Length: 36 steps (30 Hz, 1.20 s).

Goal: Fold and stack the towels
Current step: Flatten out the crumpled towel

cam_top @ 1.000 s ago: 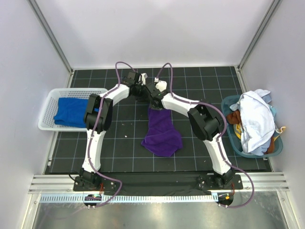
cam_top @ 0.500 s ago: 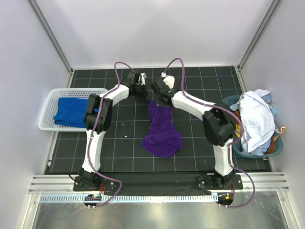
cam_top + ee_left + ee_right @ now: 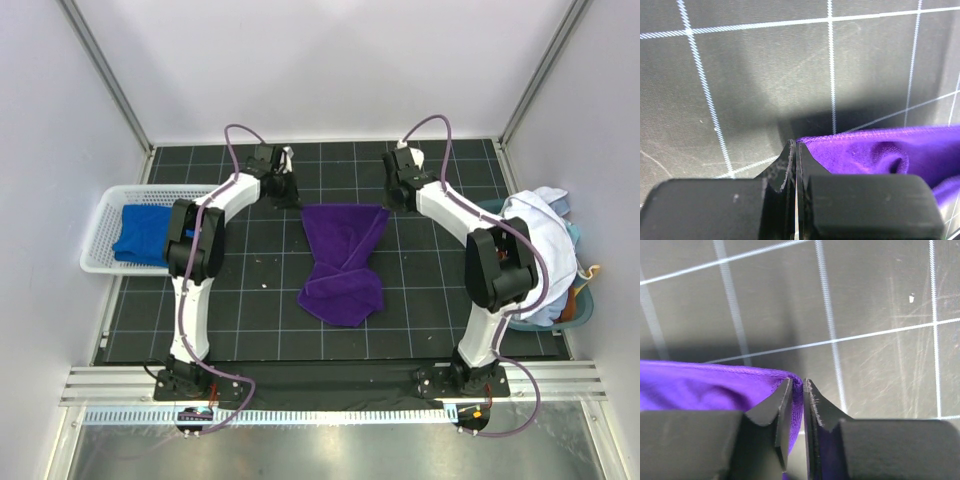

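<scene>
1. The purple towel on the black mat has had its far edge pulled wide since a second ago (near end bunched).
2. Left gripper clenched on its far-left corner.
3. Right gripper pinching its far-right corner.

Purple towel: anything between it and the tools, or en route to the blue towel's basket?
No. Left tool and right tool each pinch a purple towel corner. Toward the white basket holding the blue towel: only the left arm's elbow and basket wall.
</scene>
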Motion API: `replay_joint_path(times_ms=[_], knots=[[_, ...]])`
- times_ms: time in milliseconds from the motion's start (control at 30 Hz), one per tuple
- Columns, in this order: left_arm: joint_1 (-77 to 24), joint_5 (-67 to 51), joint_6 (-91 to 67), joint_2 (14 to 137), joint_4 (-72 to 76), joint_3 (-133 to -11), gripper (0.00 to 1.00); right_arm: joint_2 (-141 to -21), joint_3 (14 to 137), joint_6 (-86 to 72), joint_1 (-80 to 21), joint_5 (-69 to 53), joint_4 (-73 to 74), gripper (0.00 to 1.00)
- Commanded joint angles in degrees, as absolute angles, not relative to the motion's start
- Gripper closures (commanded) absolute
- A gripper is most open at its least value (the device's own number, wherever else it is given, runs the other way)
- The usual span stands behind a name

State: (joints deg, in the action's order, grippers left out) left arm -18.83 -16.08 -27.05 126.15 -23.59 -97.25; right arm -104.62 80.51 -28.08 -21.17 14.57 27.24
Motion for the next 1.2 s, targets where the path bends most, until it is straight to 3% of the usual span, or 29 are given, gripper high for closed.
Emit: replay_joint_path(times_ms=[0, 167, 267, 633, 1000, 1100, 1167], knots=[[-18.8, -17.0, -27.5, 123.0, -23.5, -97.4, 1.0, -108.0, 80.7, -24.2, -18.6, 11.6, 23.2, 0.77], [-18.8, -18.2, -26.9, 124.4, -23.5, -99.0, 1.0, -110.0, 83.4, -24.1, -15.8, 11.1, 24.1, 0.54], [-18.8, -18.7, -27.0, 125.1, -23.6, -100.1, 1.0, -108.4, 83.8, -25.0, -15.9, 11.2, 25.1, 0.48], [-18.9, -17.8, -27.6, 125.6, -23.9, -101.0, 1.0, -112.7, 86.0, -30.9, -23.9, 19.8, 30.4, 0.48], [-18.8, -17.1, -27.7, 125.5, -24.5, -101.0, 1.0, -119.6, 89.2, -29.6, -24.0, 27.3, 34.6, 0.48], [-18.8, -16.4, -27.4, 125.2, -24.9, -101.0, 1.0, -119.4, 87.9, -29.6, -23.0, 27.2, 33.9, 0.5], [-18.7, -16.1, -27.3, 125.0, -25.0, -101.0, 1.0, -118.7, 86.9, -29.6, -22.4, 27.5, 33.8, 0.58]])
